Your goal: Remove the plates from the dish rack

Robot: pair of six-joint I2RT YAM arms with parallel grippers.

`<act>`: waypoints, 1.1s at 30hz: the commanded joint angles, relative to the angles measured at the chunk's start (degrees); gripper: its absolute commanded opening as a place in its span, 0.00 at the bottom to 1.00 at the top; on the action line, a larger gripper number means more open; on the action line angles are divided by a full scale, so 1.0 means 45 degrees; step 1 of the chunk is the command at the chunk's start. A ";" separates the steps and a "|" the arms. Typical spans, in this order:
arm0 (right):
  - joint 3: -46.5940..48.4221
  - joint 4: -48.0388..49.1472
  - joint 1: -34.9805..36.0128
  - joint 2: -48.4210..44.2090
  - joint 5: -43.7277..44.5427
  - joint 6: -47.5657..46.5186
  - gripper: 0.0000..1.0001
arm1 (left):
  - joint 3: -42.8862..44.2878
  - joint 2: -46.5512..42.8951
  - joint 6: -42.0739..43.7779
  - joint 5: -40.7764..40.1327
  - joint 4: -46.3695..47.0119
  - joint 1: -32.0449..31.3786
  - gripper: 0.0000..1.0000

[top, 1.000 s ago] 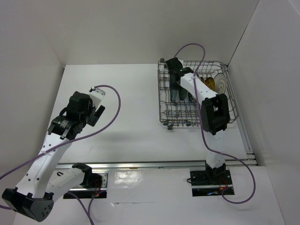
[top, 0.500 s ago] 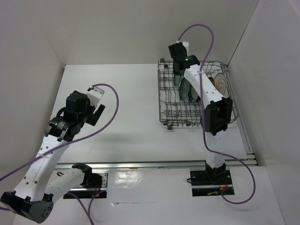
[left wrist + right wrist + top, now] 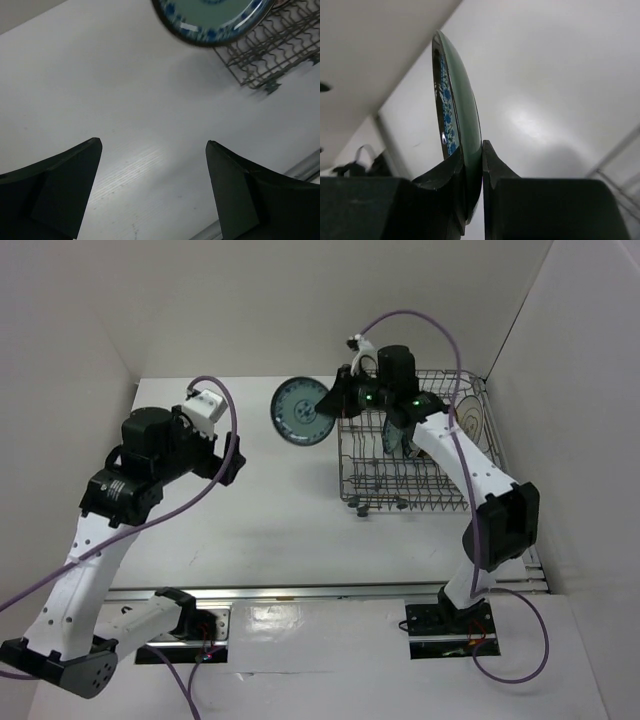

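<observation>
Table (image 3: 280, 510) nearest you: your left gripper (image 3: 153, 141) hangs above bare surface, fingers spread wide, nothing between them. Farther out, your right gripper (image 3: 481, 150) is clamped on rim of teal patterned plate (image 3: 302, 411). Plate is held nearly flat in air, just left of dish rack (image 3: 350, 455), patterned face toward overhead camera. Rack sits at table's far right. White plate with grey lines (image 3: 468, 418) stands inside, near right wall.

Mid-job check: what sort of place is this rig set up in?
Probably a lab test booth rather than a kitchen: bare white walls box in a plain white table, and the wire dish rack and plates are the only kitchen items.
</observation>
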 commanded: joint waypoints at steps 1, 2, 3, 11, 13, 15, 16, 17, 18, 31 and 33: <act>-0.1661 0.5017 0.0205 0.0641 -0.6456 0.2477 0.00 | -0.0078 0.0760 -0.1575 0.1626 0.0926 0.0002 1.00; -0.1799 0.5410 0.0206 0.0642 -0.6810 0.2693 0.00 | -0.0079 0.1284 -0.1577 0.1448 0.1061 0.0002 1.00; -0.1800 0.5626 0.0361 0.0797 -0.7181 0.2695 0.00 | -0.0079 0.1599 -0.1577 0.1273 0.1063 0.0002 1.00; -0.2385 0.5822 0.0831 0.1033 -0.8199 0.2324 0.00 | 0.0253 0.3672 -0.1577 0.1014 0.0905 0.0002 0.98; -0.2542 0.5708 0.0947 0.1149 -0.8434 0.2208 0.00 | 0.0077 0.3672 -0.1693 0.1172 0.1160 0.0002 0.98; -0.2542 0.5571 0.0948 0.1266 -0.8843 0.2091 0.00 | 0.0077 0.3829 -0.1694 0.1173 0.1160 0.0002 0.90; -0.2542 0.5454 0.1084 0.1267 -0.9154 0.2090 0.00 | 0.0077 0.4003 -0.1694 0.1173 0.1160 0.0002 0.83; -0.2426 0.5298 0.1085 0.1383 -0.9157 0.1935 0.00 | 0.0077 0.4004 -0.1694 0.1173 0.1160 0.0118 0.76; -0.2425 0.5296 0.1201 0.1384 -0.9157 0.1779 0.00 | 0.0077 0.4004 -0.1539 0.1560 0.1044 0.0119 0.61; -0.0007 0.0846 0.1146 0.3512 -0.6815 -0.0331 0.42 | -0.0566 0.4882 -0.2356 0.3534 0.0864 0.1816 0.00; 0.0346 0.0183 0.0698 0.3766 -0.6171 -0.0332 0.57 | -0.0742 0.5289 -0.2727 0.3789 0.1120 0.2497 0.00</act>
